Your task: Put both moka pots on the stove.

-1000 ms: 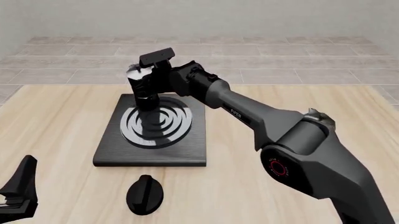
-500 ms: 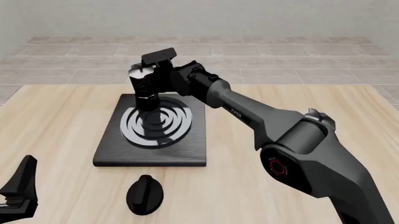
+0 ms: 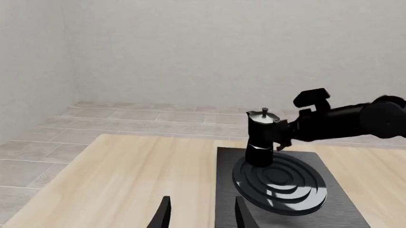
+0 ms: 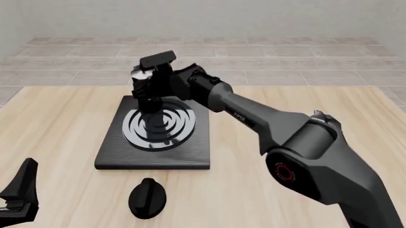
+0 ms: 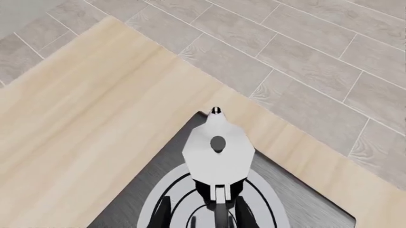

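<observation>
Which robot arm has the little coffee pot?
The right gripper, out over the stove, is open around a moka pot's handle, not gripping it. The left gripper holds nothing.

Two moka pots are showing, one mostly hidden behind the right arm. One stove (image 4: 190, 142) is lying on the one bench (image 4: 57, 123), carrying one ringed burner (image 4: 180, 128). One oval knob (image 4: 147, 198) is sitting in front of the stove. Two arms are showing, each carrying one end effector: the right (image 4: 152, 78) and the left (image 4: 16, 199).
</observation>
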You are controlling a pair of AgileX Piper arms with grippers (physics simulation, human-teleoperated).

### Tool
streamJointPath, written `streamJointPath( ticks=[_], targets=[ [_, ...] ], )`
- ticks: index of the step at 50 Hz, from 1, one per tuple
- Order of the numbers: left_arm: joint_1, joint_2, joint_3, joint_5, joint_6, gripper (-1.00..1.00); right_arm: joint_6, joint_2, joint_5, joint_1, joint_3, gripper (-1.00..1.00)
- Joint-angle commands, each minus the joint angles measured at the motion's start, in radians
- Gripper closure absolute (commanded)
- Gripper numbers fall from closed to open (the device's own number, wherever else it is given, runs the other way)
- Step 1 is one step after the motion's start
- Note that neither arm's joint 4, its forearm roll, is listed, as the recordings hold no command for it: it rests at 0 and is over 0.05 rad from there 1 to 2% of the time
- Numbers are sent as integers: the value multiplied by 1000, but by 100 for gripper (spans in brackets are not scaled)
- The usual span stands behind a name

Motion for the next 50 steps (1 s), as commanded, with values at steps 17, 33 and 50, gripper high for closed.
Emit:
streamJointPath(
  ticks=[17, 33, 50],
  targets=[
    [-6, 0, 3, -2, 11, -100, -84, -120, 63, -26, 15, -100],
    [-9, 0, 8, -8, 22, -100, -103, -273, 64, -20, 116, -100],
    [-12, 0, 5, -9, 26, -100, -76, -583, -45, 25, 424, -100]
  ],
)
